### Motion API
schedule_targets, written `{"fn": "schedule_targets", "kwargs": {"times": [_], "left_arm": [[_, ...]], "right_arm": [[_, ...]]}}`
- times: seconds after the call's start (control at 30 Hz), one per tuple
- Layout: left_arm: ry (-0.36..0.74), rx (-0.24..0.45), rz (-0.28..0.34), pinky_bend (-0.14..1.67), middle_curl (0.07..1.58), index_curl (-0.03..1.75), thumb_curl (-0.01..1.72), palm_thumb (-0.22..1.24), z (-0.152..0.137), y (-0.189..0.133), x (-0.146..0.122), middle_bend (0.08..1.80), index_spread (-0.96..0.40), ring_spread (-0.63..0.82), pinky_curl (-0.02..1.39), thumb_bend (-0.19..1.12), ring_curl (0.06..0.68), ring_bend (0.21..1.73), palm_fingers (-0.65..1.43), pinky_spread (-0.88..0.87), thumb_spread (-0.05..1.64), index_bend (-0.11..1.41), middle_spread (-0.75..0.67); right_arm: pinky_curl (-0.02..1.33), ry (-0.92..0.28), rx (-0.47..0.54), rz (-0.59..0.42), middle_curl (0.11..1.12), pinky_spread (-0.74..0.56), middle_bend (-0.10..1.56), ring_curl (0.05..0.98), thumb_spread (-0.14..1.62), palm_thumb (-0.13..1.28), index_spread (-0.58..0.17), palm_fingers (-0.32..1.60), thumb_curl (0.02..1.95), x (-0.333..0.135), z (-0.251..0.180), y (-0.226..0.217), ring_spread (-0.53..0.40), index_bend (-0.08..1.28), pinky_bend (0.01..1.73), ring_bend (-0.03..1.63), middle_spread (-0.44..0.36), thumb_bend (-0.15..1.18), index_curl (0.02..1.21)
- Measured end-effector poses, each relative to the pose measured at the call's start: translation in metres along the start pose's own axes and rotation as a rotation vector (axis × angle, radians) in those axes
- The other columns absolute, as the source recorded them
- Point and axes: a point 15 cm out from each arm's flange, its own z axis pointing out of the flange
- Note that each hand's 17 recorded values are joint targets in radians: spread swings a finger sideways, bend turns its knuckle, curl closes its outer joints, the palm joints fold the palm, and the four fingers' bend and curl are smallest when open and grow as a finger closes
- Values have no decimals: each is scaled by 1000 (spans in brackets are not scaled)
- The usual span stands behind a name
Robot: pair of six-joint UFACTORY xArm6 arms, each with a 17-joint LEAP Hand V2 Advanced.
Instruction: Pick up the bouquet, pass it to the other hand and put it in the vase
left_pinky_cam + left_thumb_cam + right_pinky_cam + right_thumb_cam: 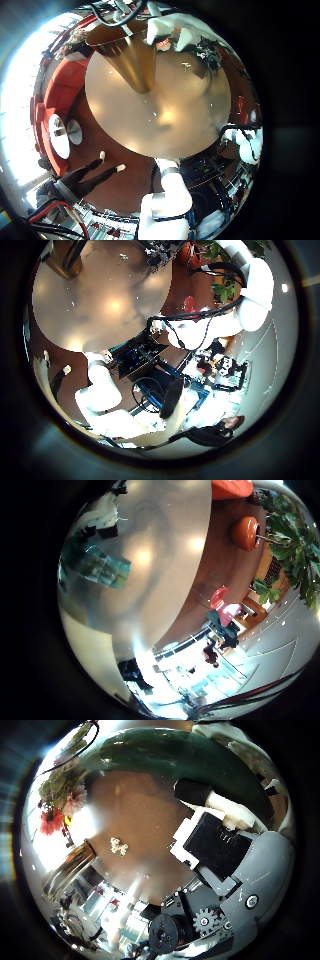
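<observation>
the bouquet [55, 805] is held in the right hand, above the round worktop [140, 810]. it shows in the right thumb side palm view, close to that palm, with the flower heads bunched together. a small pale scrap [118, 845] lies on the bare worktop. near the bouquet, at the rim of the worktop, stands a tall object that could be the vase, but in this view i cannot tell for sure.

the right hand holds the bouquet by its green wrapping. its fingers [195, 792] are bent around it.

in the left little finger side palm view the vase [130, 55] stands upright on the worktop, narrow at the foot and wider at the mouth. it is close to the left hand [165, 205], which is above the worktop. whether the left hand is wide or closed i cannot tell; nothing is seen in it.

the left thumb side palm view shows the other arm [250, 295] beside the worktop.
</observation>
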Motion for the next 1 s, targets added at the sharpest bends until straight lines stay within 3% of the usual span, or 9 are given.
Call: {"fn": "schedule_targets", "kwargs": {"times": [0.37,0.7,1.0], "left_arm": [[9,2,6,242,346,287,276,87,-1,1,-2,199,82,571,321,-23,207,532,36,544,1055,158,444],[47,17,18,240,345,291,277,102,-4,-2,1,198,82,572,322,-22,205,534,48,543,1060,161,436],[83,56,-2,225,348,299,280,111,-9,-9,-5,203,88,560,318,-22,202,526,82,532,1066,169,416]], "right_arm": [[567,-63,155,-6,960,-184,1276,679,958,1147,-360,1106,673,15,-65,34,-200,1052,1460,1443,-203,44,1015],[618,-418,365,-69,937,-176,1313,691,953,1193,-320,1112,753,0,-158,92,-191,1058,1424,1455,-170,31,1049],[663,-678,461,-146,912,-181,1333,692,946,1196,-300,1113,822,-12,-223,161,-186,1055,1388,1461,-147,7,1063]]}}
